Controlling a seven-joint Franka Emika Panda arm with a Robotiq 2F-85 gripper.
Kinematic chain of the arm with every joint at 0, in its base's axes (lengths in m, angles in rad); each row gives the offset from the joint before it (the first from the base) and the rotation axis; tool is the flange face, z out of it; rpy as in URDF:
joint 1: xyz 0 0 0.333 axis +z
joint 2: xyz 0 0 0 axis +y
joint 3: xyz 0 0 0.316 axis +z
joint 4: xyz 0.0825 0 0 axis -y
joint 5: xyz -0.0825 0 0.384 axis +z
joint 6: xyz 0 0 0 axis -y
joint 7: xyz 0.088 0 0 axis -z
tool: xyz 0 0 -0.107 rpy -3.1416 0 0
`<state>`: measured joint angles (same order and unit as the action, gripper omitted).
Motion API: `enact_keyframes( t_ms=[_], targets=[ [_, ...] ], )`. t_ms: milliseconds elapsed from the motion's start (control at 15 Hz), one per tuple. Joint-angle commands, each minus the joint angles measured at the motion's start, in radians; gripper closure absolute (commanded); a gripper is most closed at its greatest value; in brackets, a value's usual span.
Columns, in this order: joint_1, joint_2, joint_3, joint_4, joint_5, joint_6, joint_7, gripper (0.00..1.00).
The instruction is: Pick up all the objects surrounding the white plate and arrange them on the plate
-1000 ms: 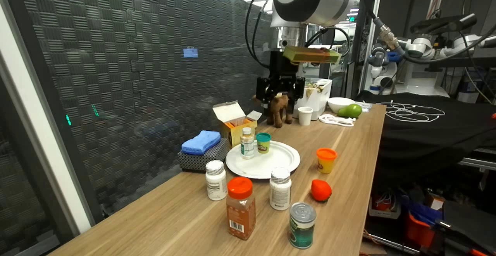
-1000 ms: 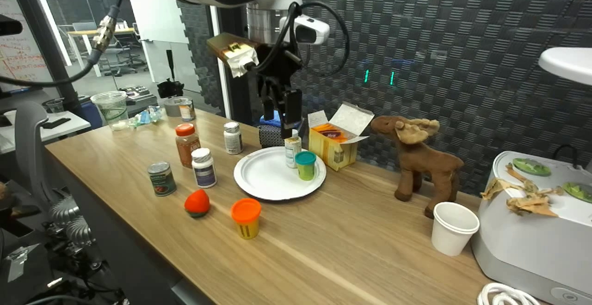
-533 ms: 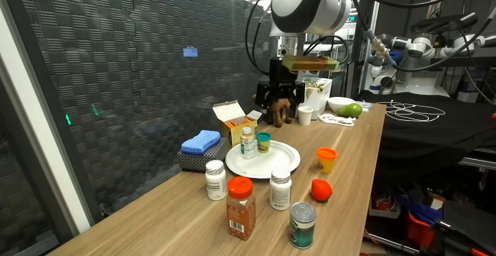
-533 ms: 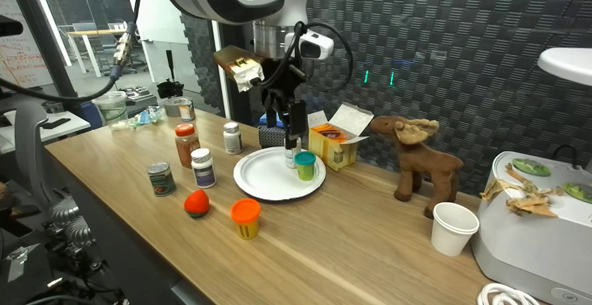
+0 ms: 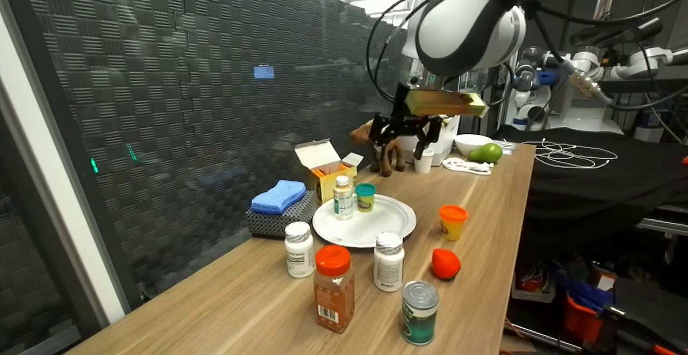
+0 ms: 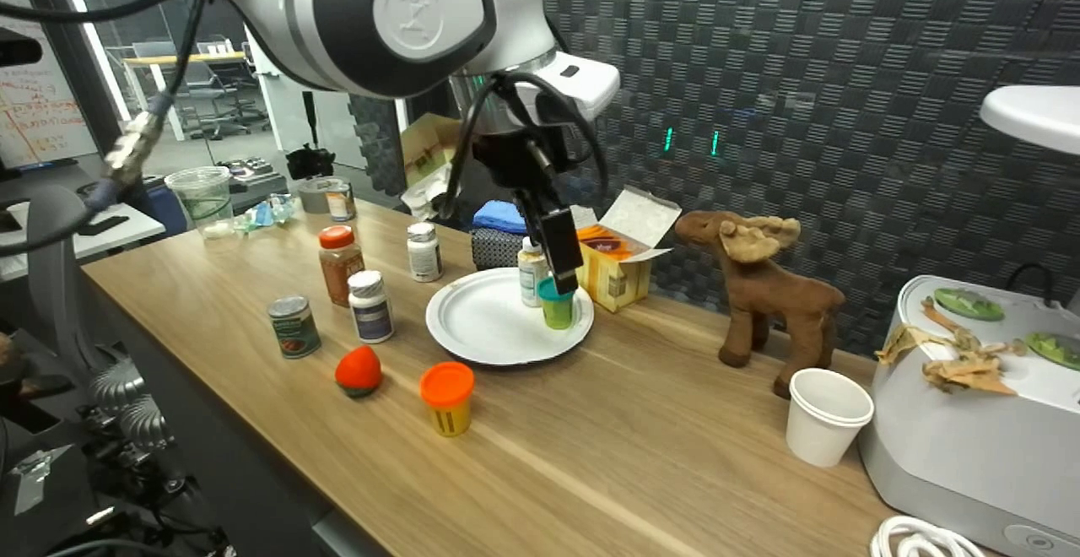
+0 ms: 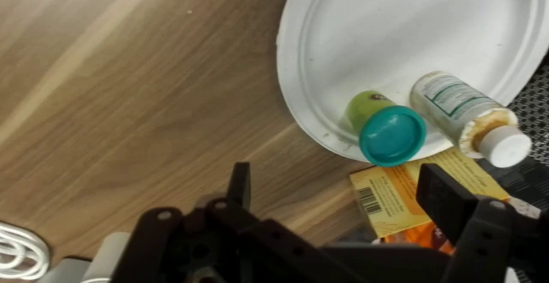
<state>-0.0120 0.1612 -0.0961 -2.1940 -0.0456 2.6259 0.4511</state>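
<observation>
Our hand (image 7: 336,178) hangs spread wide above the table (image 7: 150,103). On the white plate (image 6: 481,321) we see a teal-lidded tub (image 7: 388,130) beside a bottle (image 7: 467,115); a red-lidded jar (image 5: 334,290) and a can (image 5: 419,312) stand off the plate.

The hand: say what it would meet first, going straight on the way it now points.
Probably the wooden tabletop, framed by the open hand in the wrist view, just off the edge of the white plate. Depth is unclear: one finger might catch the teal-lidded jar or yellow carton first.
</observation>
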Motion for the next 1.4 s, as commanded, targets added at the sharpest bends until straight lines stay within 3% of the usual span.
enact_keyframes(
  t_ms=[0,267,733,1067,1333],
  targets=[
    [0.020,-0.107,-0.052,-0.147,-0.122,0.047,0.184,0.00],
    [-0.004,-0.146,-0.034,-0.179,-0.118,-0.059,0.219,0.00],
    [-0.016,-0.120,-0.009,-0.120,-0.046,-0.292,0.167,0.00],
    [-0.023,-0.058,-0.013,-0.126,-0.027,-0.206,0.140,0.00],
    [-0.029,-0.017,-0.010,-0.131,0.079,-0.159,0.053,0.00]
  ],
)
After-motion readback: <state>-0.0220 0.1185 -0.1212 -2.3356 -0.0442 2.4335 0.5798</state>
